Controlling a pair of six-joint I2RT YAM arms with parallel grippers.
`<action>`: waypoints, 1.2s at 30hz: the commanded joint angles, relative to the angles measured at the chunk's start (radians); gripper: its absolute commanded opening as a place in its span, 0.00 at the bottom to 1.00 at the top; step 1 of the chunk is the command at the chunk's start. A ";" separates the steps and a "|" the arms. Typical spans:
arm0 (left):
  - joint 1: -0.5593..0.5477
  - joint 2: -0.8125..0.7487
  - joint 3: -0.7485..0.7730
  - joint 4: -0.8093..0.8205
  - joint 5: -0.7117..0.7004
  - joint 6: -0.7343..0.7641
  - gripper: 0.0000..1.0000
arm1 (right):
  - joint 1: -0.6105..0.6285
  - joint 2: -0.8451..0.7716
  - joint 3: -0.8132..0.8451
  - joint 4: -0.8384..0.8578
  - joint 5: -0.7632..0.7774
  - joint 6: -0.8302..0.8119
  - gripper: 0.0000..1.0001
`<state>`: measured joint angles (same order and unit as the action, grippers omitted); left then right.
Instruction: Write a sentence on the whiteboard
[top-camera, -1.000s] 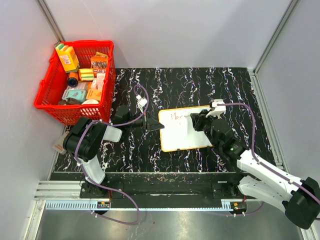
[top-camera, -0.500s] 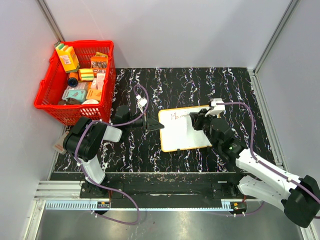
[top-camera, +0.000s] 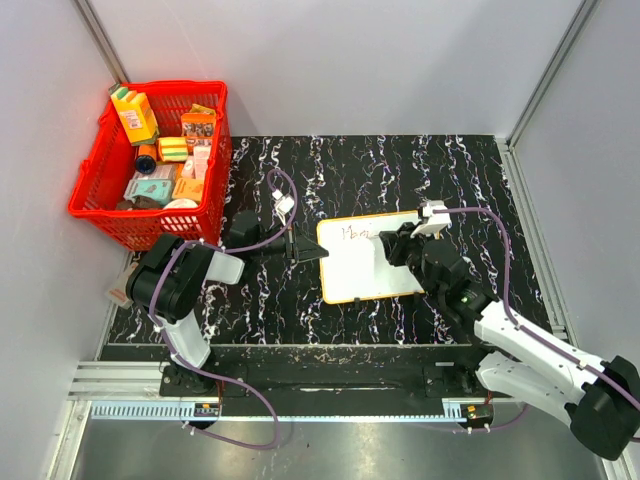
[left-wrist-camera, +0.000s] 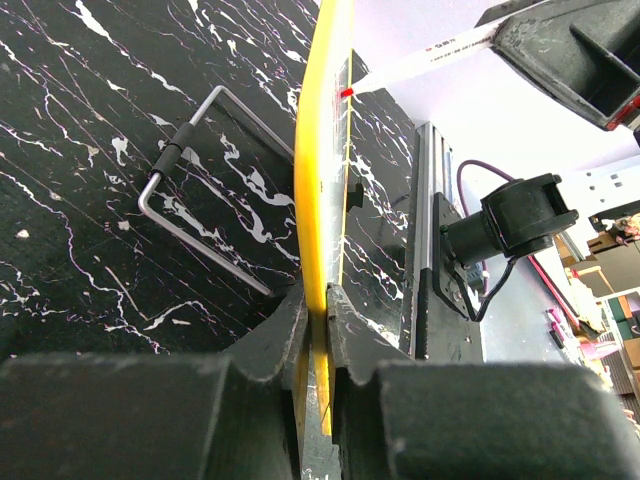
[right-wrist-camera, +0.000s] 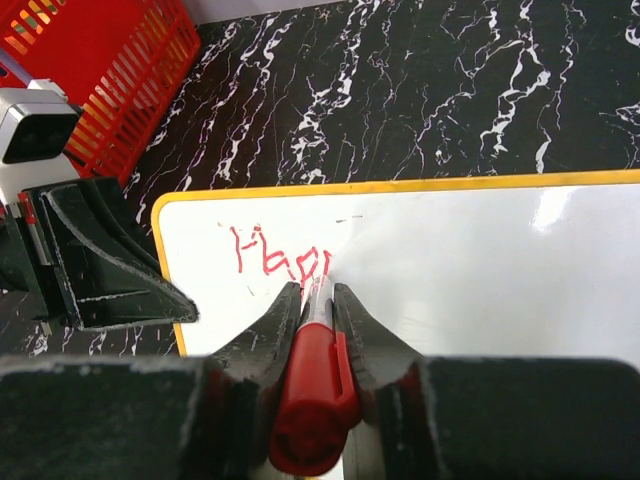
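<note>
- Left arm folded low, forearm stretched out just above the tabletop (top-camera: 400, 170); left tool (top-camera: 316, 250) pinches the whiteboard (top-camera: 355, 278) rim between closed fingers
- Right arm reaches forward, wrist pitched down; right tool (top-camera: 393, 243) clamps a red marker (right-wrist-camera: 312, 395), whose tip points ahead of the fingers

Counter (top-camera: 400, 165): black marble-look top, white veins, centre.
Walls (top-camera: 350, 60): plain pale grey panels at 9, 12 and 3 o'clock.
Posts (top-camera: 100, 40): aluminium, at 11 and 1 o'clock corners.
Rail (top-camera: 110, 385): aluminium, along the 6 o'clock edge.
Floor (top-camera: 350, 450): grey metal sheet beyond the rail.
Basket (top-camera: 140, 228): red mesh, holding packets, 10 o'clock.
Light: even, diffuse.
</note>
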<state>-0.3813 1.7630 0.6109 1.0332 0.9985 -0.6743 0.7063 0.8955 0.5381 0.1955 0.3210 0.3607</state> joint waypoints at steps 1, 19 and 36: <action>-0.005 0.000 -0.002 0.094 0.025 0.036 0.00 | -0.008 -0.018 -0.012 -0.013 -0.030 0.011 0.00; -0.005 0.000 -0.002 0.094 0.025 0.035 0.00 | -0.008 -0.084 -0.015 -0.022 -0.051 0.032 0.00; -0.007 0.000 -0.003 0.097 0.023 0.035 0.00 | -0.011 0.002 0.085 0.038 0.047 -0.065 0.00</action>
<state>-0.3824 1.7630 0.6106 1.0416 0.9997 -0.6739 0.7055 0.8730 0.5697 0.1745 0.3279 0.3431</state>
